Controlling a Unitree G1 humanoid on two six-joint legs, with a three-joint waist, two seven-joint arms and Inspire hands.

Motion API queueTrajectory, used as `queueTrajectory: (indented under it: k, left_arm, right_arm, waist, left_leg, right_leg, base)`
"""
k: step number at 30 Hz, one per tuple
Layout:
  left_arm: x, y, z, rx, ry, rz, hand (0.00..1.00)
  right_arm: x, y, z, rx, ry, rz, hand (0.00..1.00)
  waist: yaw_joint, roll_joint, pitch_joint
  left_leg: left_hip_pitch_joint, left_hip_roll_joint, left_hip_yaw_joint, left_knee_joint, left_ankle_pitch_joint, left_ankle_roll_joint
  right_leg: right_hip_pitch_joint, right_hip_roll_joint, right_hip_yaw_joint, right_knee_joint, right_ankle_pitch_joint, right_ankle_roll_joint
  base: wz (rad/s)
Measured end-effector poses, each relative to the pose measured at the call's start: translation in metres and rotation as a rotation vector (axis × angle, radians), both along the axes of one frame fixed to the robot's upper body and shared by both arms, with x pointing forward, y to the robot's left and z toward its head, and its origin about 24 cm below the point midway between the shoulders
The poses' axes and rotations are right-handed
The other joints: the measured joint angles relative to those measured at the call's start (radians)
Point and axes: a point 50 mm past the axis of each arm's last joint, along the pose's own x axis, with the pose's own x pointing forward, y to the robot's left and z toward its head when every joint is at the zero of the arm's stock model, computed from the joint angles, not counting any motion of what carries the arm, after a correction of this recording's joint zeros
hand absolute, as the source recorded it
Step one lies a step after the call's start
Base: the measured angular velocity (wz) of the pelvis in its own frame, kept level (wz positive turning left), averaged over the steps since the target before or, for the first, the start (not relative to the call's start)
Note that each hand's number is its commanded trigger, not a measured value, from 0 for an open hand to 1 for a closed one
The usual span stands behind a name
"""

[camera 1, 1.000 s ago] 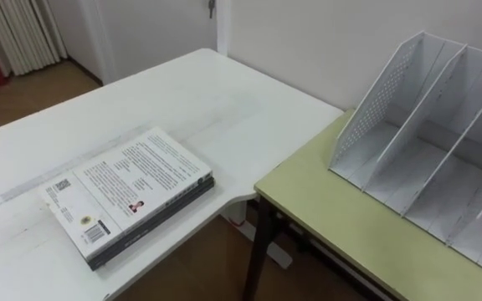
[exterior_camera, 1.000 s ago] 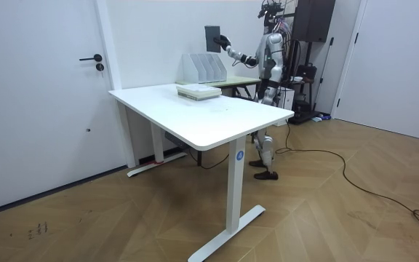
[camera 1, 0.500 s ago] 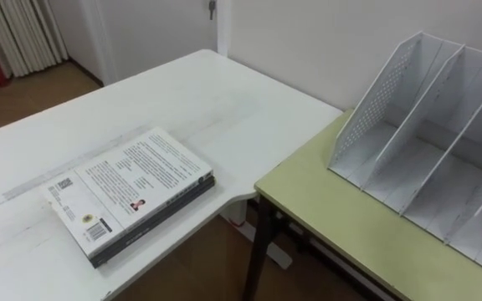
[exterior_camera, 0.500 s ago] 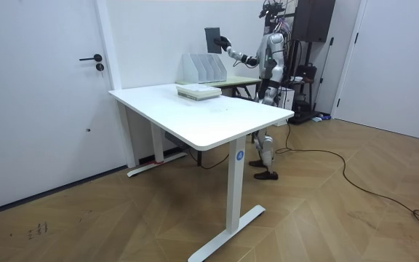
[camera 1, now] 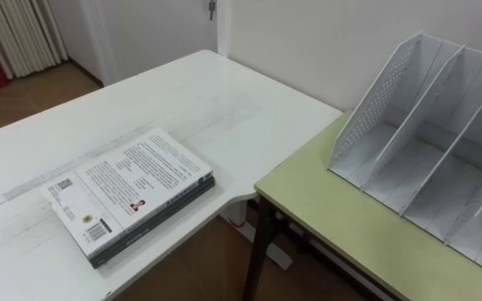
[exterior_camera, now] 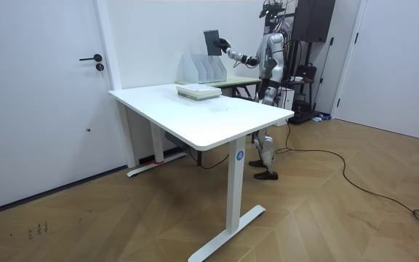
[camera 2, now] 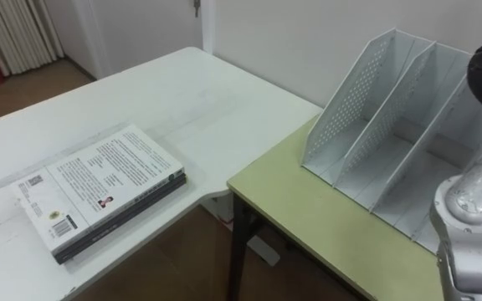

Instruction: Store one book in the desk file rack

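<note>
One dark, flat, rectangular book (exterior_camera: 212, 41) is held upright in the air just above the file rack (camera 1: 375, 100), as the room view shows; the right robot hand (exterior_camera: 225, 45) has its fingers closed on the book's side edge, at the end of an outstretched arm; whether the book touches the rack's top cannot be told. There is one rack, white and rigid, with a perforated side wall and slanted dividers; three open compartments can be counted in the eye views. It stands toward the far edge of a green surface (camera 1: 325, 209) on dark legs, close to the wall; the robot stands at that surface's near edge. A smooth white surface (camera 1: 224, 100) meets the green one's left edge; on it one stack (camera 1: 128, 188) of what looks like two books lies flat by the near edge, the upper one pale and printed with text, the lower one dark.
</note>
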Motion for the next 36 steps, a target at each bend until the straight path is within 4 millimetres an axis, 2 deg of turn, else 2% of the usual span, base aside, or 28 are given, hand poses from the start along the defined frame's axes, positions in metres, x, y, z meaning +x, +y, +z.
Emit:
queueTrajectory:
  k: [7,9,16,22,23,24,30,36]
  left_arm:
    - [-0.001,0.001,0.0,-0.001,0.007,0.009,0.0]
    - [0.0,0.001,0.0,-0.001,0.005,0.008,0.0]
    - [-0.001,0.002,0.0,0.001,0.01,0.022,0.0]
    - [-0.002,0.002,0.0,-0.002,0.021,0.027,0.0]
    - [-0.003,0.002,0.0,-0.002,0.023,0.028,0.0]
    - [-0.003,0.003,0.0,-0.002,0.025,0.031,0.0]
    - [-0.005,0.005,0.0,0.003,0.031,0.047,0.0]
    - [-0.005,0.005,0.0,0.002,0.037,0.049,0.0]
  right_arm:
    - [0.006,-0.005,-0.019,0.092,0.094,0.053,1.0]
    - [0.007,-0.006,-0.023,0.165,0.087,0.084,1.0]
    - [0.008,-0.007,-0.029,0.291,0.07,0.13,1.0]
    - [0.01,-0.006,-0.03,0.345,0.061,0.173,1.0]
    - [0.01,-0.007,-0.031,0.365,0.055,0.181,0.56]
    - [0.01,-0.007,-0.031,0.372,0.053,0.184,0.0]
    - [0.01,-0.009,-0.032,0.411,0.042,0.197,0.0]
    - [0.01,-0.011,-0.032,0.426,0.039,0.202,0.0]
  waist:
    - [0.003,-0.001,-0.0005]
    - [0.005,-0.001,-0.0005]
    - [0.005,-0.001,-0.0001]
    - [0.004,0.009,-0.0003]
    - [0.004,0.011,-0.0005]
    - [0.004,0.014,0.0001]
    - [0.003,0.026,0.002]
    - [0.003,0.027,0.0016]
  left_leg:
    - [0.002,0.001,0.0,0.0,0.0,0.0]
    - [0.002,0.002,0.002,0.0,0.0,0.0]
    - [0.001,0.001,0.001,0.0,0.0,0.0]
    - [-0.001,0.0,0.001,0.0,0.0,0.0]
    - [-0.001,0.0,0.001,0.0,0.0,0.0]
    - [-0.001,0.0,0.001,0.0,0.0,0.0]
    - [-0.001,0.001,0.0,0.0,0.0,0.0]
    - [-0.001,0.001,-0.001,0.002,0.0,0.0]
  right_leg:
    - [0.001,0.0,0.005,0.0,0.0,0.0]
    - [0.001,0.0,0.007,0.0,0.0,0.0]
    - [0.0,0.0,0.008,-0.001,0.0,0.0]
    - [-0.003,0.0,0.01,-0.001,0.0,0.0]
    - [-0.003,0.0,0.01,-0.001,0.0,0.0]
    - [-0.003,0.0,0.01,-0.001,0.0,0.0]
    - [-0.004,0.0,0.011,0.0,0.0,0.0]
    - [-0.003,0.0,0.01,0.001,0.0,0.0]
  base:
    - [0.0]
    - [0.0]
    - [0.0]
    - [0.0]
    - [0.0]
    - [0.0]
    - [0.0]
    - [0.0]
